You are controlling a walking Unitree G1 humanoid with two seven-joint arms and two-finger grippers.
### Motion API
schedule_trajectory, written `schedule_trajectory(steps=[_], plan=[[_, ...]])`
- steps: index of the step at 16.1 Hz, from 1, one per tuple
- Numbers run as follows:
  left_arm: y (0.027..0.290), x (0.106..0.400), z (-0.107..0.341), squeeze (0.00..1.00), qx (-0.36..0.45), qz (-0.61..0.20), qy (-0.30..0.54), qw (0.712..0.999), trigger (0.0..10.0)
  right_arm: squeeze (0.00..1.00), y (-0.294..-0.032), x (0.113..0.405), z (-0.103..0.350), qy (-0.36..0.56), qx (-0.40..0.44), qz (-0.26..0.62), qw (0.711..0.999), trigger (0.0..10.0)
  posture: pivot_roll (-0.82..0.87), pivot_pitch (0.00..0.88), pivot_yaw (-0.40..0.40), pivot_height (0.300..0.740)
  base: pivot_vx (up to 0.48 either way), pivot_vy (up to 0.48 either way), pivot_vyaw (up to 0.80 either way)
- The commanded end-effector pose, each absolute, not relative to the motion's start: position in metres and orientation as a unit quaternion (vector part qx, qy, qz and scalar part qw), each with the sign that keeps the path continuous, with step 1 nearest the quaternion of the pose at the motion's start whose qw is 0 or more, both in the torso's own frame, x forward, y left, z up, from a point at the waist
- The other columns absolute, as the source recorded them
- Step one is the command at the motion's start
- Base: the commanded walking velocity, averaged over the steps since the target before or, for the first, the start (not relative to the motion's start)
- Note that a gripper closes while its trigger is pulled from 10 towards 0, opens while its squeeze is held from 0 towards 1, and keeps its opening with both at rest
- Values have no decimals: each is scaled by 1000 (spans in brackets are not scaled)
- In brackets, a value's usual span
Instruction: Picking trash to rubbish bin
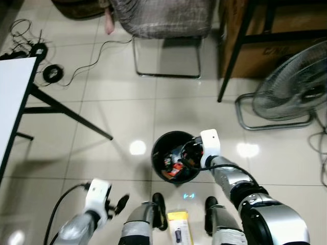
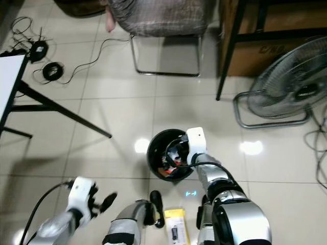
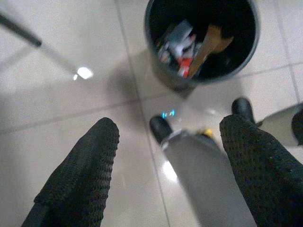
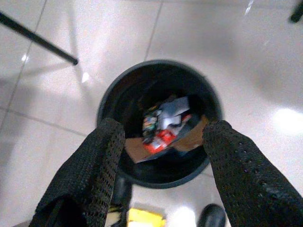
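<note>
The right claw [image 4: 158, 156] hung spread wide and empty directly above the black rubbish bin [image 4: 110, 97], trash [image 4: 163, 127] lying inside below its fingers.

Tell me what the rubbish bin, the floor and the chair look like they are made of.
Rubbish bin: probably black plastic, going by its thin smooth rim with a dull sheen.
Floor: glazed ceramic or stone tiles, pale, with grout lines and mirror-like light spots.
Chair: seat in grey woven-looking fabric; base a bent tube of shiny metal, likely chromed steel.
</note>
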State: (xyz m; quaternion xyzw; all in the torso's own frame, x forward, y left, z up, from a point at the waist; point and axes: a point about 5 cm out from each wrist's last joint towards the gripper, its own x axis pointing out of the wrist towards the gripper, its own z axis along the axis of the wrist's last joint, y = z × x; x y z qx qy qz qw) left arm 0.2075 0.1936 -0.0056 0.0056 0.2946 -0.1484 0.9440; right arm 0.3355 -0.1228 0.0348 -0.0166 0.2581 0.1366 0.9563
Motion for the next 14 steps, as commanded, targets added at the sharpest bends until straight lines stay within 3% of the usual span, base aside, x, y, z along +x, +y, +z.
schedule_trajectory(steps=[1,6,13,14], plan=[[199,198,-16,0,4,-133,318,939,10000,0,-120,332,31,260,-8,144,955,10000,28,272,140,740,0,0,0],[202,241,9,0,19,-77,244,967,10000,0,-131,338,42,218,1,147,965,10000,-24,192,108,740,0,0,0],[201,277,39,0,17,-15,158,987,10000,0,-127,341,59,151,-1,171,974,10000,-71,135,83,740,0,0,0],[200,281,46,0,15,-2,139,990,10000,0,-125,340,63,139,-1,185,973,10000,-77,133,75,740,0,0,800]])
